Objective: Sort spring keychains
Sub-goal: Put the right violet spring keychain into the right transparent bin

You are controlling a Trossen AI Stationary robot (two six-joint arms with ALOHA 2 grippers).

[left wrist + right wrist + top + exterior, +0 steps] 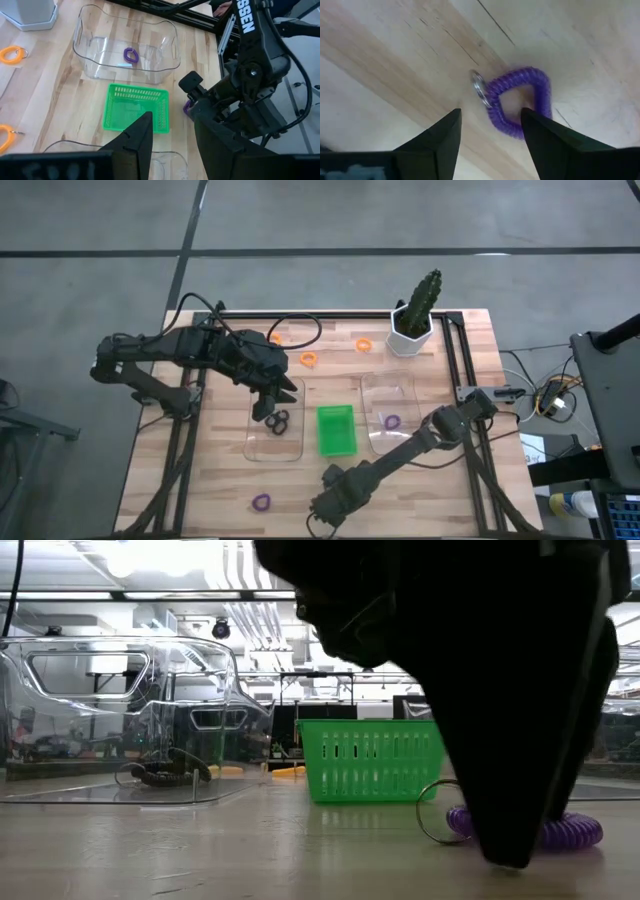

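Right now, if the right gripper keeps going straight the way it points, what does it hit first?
Most likely the purple spring keychain lying on the table: the right gripper points down at it, fingers parted, one over its loop. Remaining height is unclear.

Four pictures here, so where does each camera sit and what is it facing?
High: overhead, straight down on the table and both arms.
Low: table-top level, facing the green tray; a dark arm fills the front.
Left wrist: on the left arm, past the left gripper, open.
Right wrist: past the right gripper, open over a purple keychain, also in the low view.
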